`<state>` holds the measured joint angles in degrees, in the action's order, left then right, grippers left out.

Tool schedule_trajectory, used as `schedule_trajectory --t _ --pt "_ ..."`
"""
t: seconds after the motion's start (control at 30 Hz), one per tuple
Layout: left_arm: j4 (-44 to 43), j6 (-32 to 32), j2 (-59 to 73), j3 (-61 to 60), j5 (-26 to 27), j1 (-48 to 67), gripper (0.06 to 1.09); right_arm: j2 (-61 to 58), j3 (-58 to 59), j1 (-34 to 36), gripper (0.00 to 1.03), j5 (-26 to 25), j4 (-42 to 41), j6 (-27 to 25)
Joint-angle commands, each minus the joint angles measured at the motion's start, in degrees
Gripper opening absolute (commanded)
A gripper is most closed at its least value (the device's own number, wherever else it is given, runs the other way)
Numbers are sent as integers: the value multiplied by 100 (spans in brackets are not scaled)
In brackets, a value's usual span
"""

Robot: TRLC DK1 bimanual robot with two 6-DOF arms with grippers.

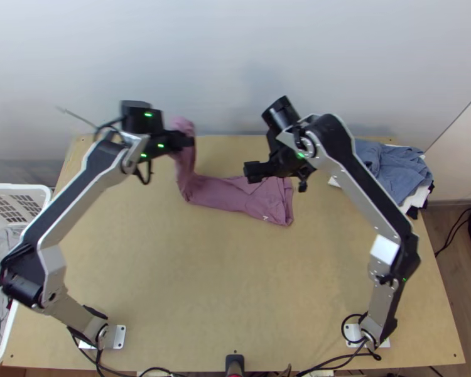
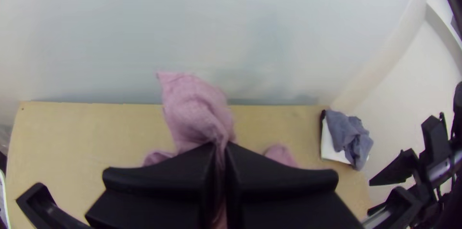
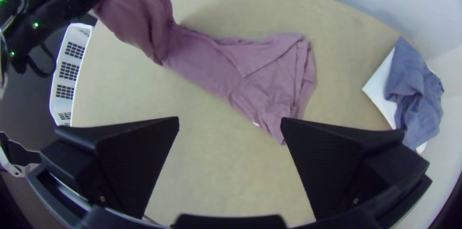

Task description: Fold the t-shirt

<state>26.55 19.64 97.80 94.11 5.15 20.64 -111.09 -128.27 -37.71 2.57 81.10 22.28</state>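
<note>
- The left gripper (image 2: 220, 149) is closed on a gathered part of the mauve t-shirt (image 3: 204, 68), with cloth bunched between its fingers and a loose bit standing out beyond them. That grip probably serves to lift this end so it can be straightened or laid over the rest.
- From there the shirt runs down to the tabletop (image 1: 235, 283) and across it as a narrow band toward the middle, widening into a flatter part with layered edges and a corner turned over. The part that lies down likely acts as an anchor while the other end is up.
- The right gripper (image 3: 230, 130) has its fingers wide apart and holds nothing. In the top view it is over the flatter end, apparently placed so it could pin or pinch that end while the left one handles the raised cloth.
- I judge the fold to be partway: the band looks gathered rather than neatly doubled, so the raised end needs spreading before it comes down, or creases may be trapped inside.
- A blue-grey cloth (image 1: 395, 169) lies rumpled on white fabric (image 3: 381, 87) at the tabletop's right side, and a white basket (image 1: 19, 187) stands beyond its left edge; both seem set aside to leave working room.
</note>
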Motion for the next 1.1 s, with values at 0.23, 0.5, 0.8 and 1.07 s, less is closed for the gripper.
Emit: schedule_trajectory --t 0.23,0.5,0.8,1.07 --pt "-369 198 1286 635 -14 1522 10 852 83 344 98 7 319 189" --pt "-545 216 2024 864 -75 1943 10 870 135 476 98 7 354 224" --pt "-862 427 2762 1242 -409 2198 10 905 179 528 98 68 380 224" --pt "-941 752 3158 1576 -515 2374 93 984 381 572 98 77 389 285"
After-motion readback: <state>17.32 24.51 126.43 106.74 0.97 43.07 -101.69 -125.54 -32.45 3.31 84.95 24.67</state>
